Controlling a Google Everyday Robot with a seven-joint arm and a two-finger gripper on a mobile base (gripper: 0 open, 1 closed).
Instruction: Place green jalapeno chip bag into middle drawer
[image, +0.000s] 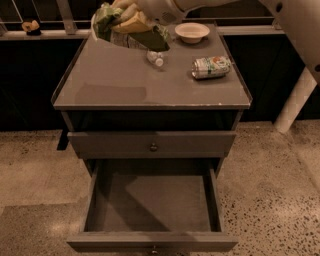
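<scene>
Upper left, the pincer (129, 21) clamps the green jalapeno chip bag (150, 40); slick foil may slip before reaching the middle drawer (155, 200).

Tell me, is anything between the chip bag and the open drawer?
The tool holds the green jalapeno chip bag above the back of the cabinet top. The middle drawer sits pulled out lower down in front, its floor bare. Nothing visible blocks the way; the bag only has to clear the top's front edge.
</scene>
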